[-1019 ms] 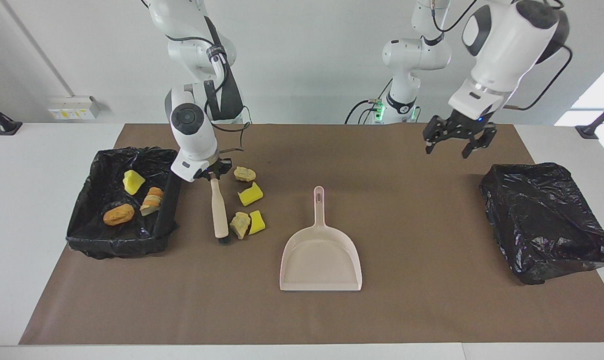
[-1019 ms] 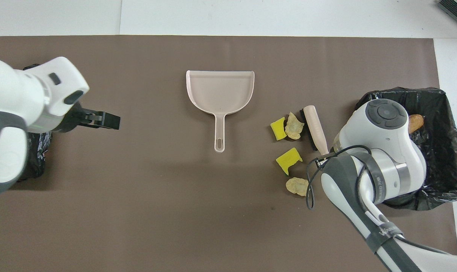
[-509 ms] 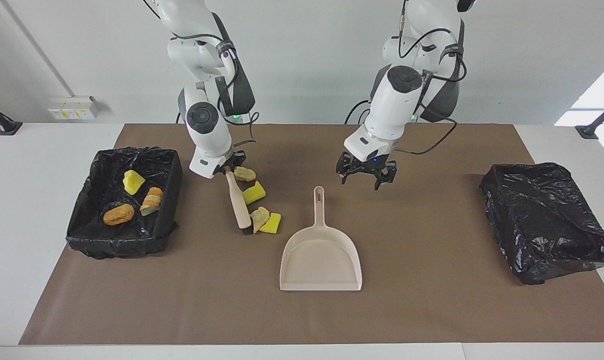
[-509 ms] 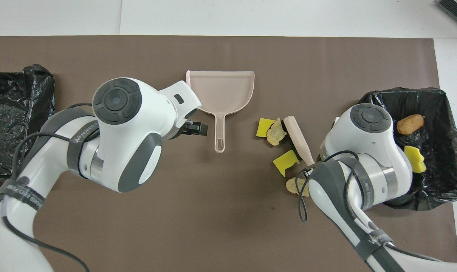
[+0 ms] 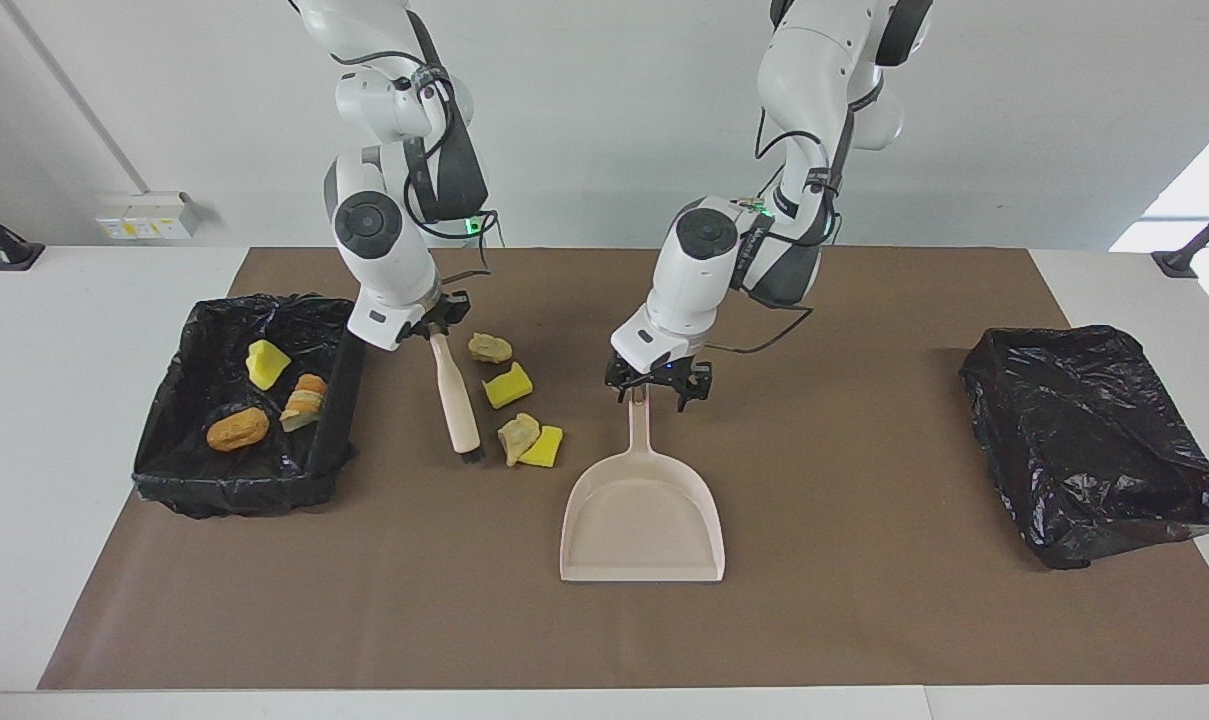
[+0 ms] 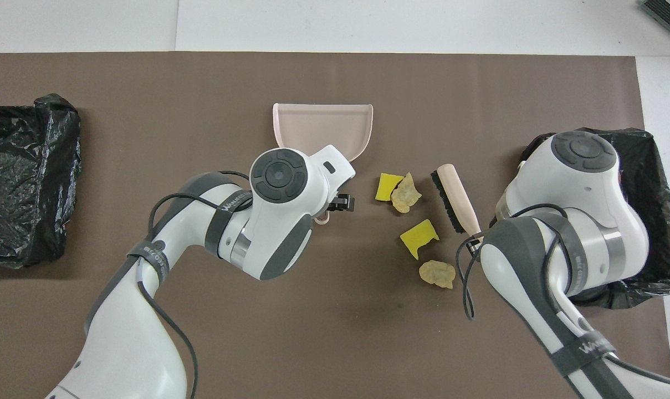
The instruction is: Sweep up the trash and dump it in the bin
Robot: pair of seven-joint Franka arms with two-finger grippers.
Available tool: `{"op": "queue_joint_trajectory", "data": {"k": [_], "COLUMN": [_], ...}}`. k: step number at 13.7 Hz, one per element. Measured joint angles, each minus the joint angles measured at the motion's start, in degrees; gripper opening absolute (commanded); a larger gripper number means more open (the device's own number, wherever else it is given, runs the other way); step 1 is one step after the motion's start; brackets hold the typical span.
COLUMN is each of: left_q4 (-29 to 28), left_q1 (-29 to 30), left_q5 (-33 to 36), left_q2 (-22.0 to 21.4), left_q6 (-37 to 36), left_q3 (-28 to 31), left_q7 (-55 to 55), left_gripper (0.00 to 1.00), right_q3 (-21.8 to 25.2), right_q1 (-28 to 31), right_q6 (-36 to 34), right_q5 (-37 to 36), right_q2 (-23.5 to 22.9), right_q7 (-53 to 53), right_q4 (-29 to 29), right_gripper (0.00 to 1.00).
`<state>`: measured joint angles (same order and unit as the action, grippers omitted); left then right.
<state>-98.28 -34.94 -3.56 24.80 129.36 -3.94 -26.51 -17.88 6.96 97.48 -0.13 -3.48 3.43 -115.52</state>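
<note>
White table [image 5: 84,450] under brown mat [image 5: 844,600], plain pale wall [image 5: 604,120], wall socket box [image 5: 146,215], daylight at one edge

The left claw [image 5: 656,392] has travelled from beside the bin [image 5: 1084,440] at the left arm's end of the worktop, across the mat, and come down to just above the tip of the dustpan [image 5: 642,510] handle; a second ago it hung in the air well apart from the pan. The right claw [image 5: 434,328] has swung the brush [image 5: 457,405] toward the pan and then drawn it back, so its bristles now stand clear of the scraps. That stroke pushed a yellow sponge [image 5: 544,447] and a tan lump [image 5: 516,436] closer to the dustpan.
</note>
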Motion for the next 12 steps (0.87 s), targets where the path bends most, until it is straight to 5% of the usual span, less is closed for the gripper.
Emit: {"op": "queue_joint_trajectory", "data": {"k": [7, 8, 9, 10, 12], "left_q4": [5.28, 5.48, 5.47, 5.47, 5.47], "left_q1": [-0.66, -0.67, -0.69, -0.70, -0.70], "left_q5": [3.91, 4.16, 4.23, 4.25, 4.29], "left_q2": [2.29, 2.29, 2.31, 2.30, 2.31], "left_q6": [-4.21, -4.51, -4.77, -5.27, -6.01], "left_q3": [1.30, 1.30, 1.29, 1.29, 1.28], "left_q7": [-0.84, -0.84, -0.84, -0.84, -0.84], "left_gripper": [1.00, 0.84, 0.51, 0.01, 0.00], "right_q3": [-0.55, -0.53, -0.48, -0.45, -0.48], "right_q1": [-3.11, -3.02, -2.93, -2.90, -2.97], "right_q6": [-5.50, -5.50, -5.50, -5.50, -5.46], "right_q5": [1.10, 2.84, 4.73, 6.52, 9.90], "right_q2": [5.21, 6.06, 6.97, 7.96, 10.62], "right_q7": [-24.77, -26.95, -28.46, -29.74, -32.17], "right_q4": [-5.58, -6.91, -8.32, -9.83, -13.53], "right_gripper": [0.00, 0.00, 0.00, 0.00, 0.00]}}
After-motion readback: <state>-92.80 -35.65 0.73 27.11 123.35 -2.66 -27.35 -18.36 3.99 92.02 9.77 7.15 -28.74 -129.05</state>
